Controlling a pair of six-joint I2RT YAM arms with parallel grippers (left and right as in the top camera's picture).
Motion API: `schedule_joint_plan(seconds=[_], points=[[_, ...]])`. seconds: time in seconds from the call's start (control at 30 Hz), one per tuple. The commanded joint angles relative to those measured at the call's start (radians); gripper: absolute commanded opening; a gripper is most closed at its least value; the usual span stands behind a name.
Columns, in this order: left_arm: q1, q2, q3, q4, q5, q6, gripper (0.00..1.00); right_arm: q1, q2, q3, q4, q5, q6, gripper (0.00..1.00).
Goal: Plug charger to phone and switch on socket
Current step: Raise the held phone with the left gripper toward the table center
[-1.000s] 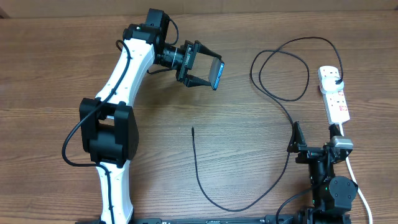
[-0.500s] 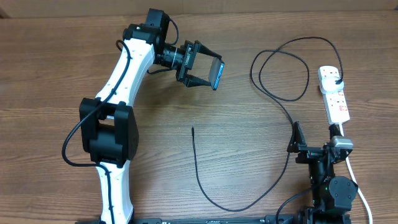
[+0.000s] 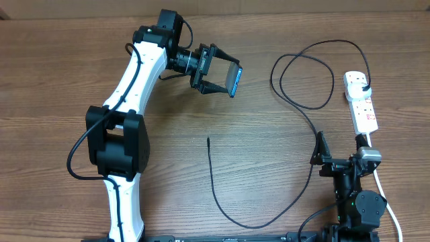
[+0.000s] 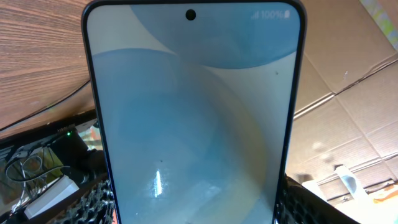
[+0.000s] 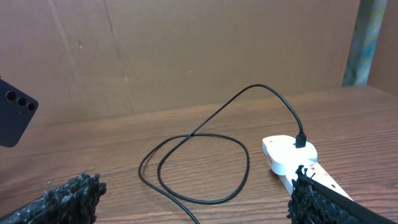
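Pinching a slim black-edged smartphone with a pale blue-teal screen (image 4: 193, 124) near its lower end, the left gripper (image 3: 225, 75) has its jaws part-way apart and pressed against the phone's two long sides. In the left wrist view the lit screen fills the frame, with the front lens hole at the top. The phone is off the brown wooden table (image 3: 54, 67). The right wrist view catches its dark back with three lenses in the air at the left edge.

The right gripper (image 5: 189, 186) has its jaws spread wide with nothing between them. It is held well above the table on the right side, just beside the near end of the white elongated power strip with red markings (image 3: 365, 111).

The long thin black charger cable (image 3: 332, 81) has its black plug seated at the strip's far end. It loops once on the wood, passes close by the right gripper (contact cannot be told), then curves along the front. Its small plug tip (image 3: 208, 140) lies on bare wood mid-table, well apart from the phone.

The switch position cannot be read. The strip's thick white cord (image 3: 383, 188) runs toward the front edge.
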Motion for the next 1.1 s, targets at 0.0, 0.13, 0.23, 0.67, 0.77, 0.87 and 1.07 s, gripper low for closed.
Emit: schedule_joint_plan(seconds=[0.0, 0.13, 0.23, 0.67, 0.77, 0.87, 1.07], points=[[0.002, 0.005, 0.032, 0.001, 0.048, -0.014, 0.04, 0.005, -0.01, -0.011, 0.003, 0.006, 0.001, 1.0], [0.002, 0.005, 0.032, 0.0, -0.024, -0.022, 0.04, 0.005, -0.01, -0.011, 0.003, 0.006, 0.001, 1.0], [0.002, 0.005, 0.032, 0.0, -0.051, -0.021, 0.04, 0.005, -0.01, -0.011, 0.003, 0.006, 0.001, 1.0], [0.001, 0.005, 0.032, 0.0, -0.379, -0.02, 0.04, 0.005, -0.01, -0.011, 0.003, 0.006, 0.001, 1.0], [-0.003, 0.005, 0.032, -0.001, -0.454, -0.009, 0.04, 0.005, -0.01, -0.011, 0.003, 0.006, 0.001, 1.0], [-0.011, 0.005, 0.032, 0.0, -0.515, -0.01, 0.04, 0.005, -0.01, -0.011, 0.003, 0.006, 0.001, 1.0], [-0.032, 0.005, 0.032, -0.001, -0.648, -0.01, 0.04, 0.005, -0.01, -0.011, 0.003, 0.006, 0.001, 1.0]])
